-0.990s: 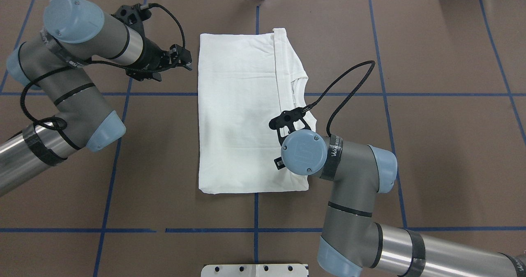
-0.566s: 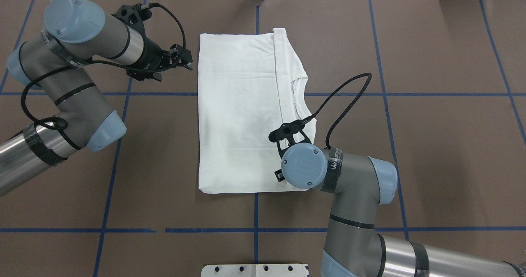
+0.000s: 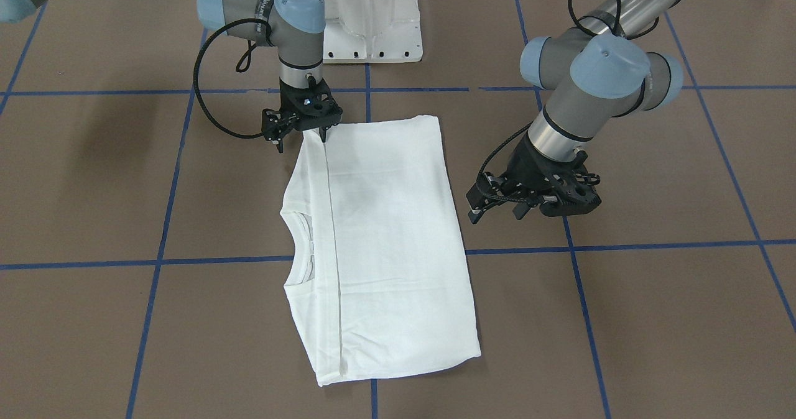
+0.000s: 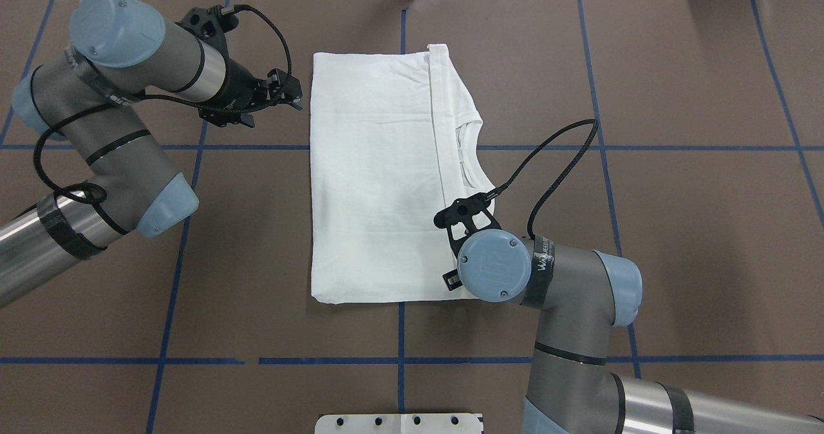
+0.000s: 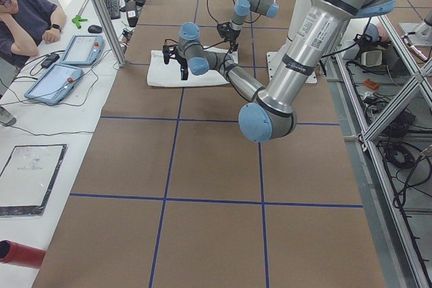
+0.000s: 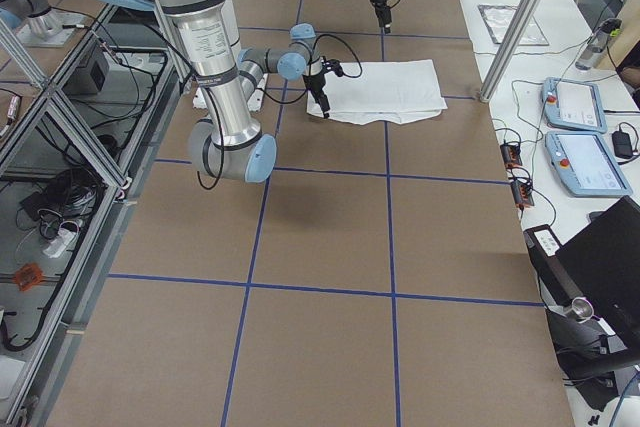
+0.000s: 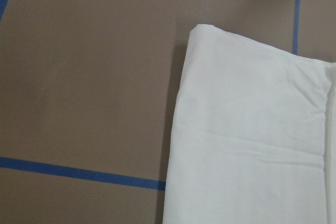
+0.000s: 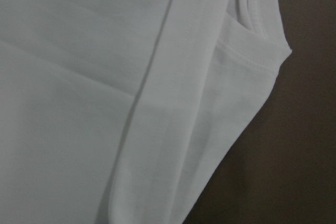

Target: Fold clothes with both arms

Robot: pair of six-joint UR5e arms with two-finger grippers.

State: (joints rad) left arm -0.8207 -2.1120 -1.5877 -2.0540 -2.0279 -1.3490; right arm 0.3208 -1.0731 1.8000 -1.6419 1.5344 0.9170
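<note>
Pulling the right arm (image 4: 566, 273) toward the lower right over the T-shirt (image 4: 373, 176), all jaws wide and empty, probably preparing another fold.

The shirt (image 4: 373, 183) is matt white knit cloth, soft and lightly creased, with a finely ribbed neck (image 8: 255, 3). The surface (image 4: 708, 260) is matt brown, probably paper, crossed by smooth blue tape (image 4: 708, 148). The left arm (image 4: 122, 163) and right arm (image 4: 566, 331) have satin grey metal tubes with smooth pale blue caps.
</note>
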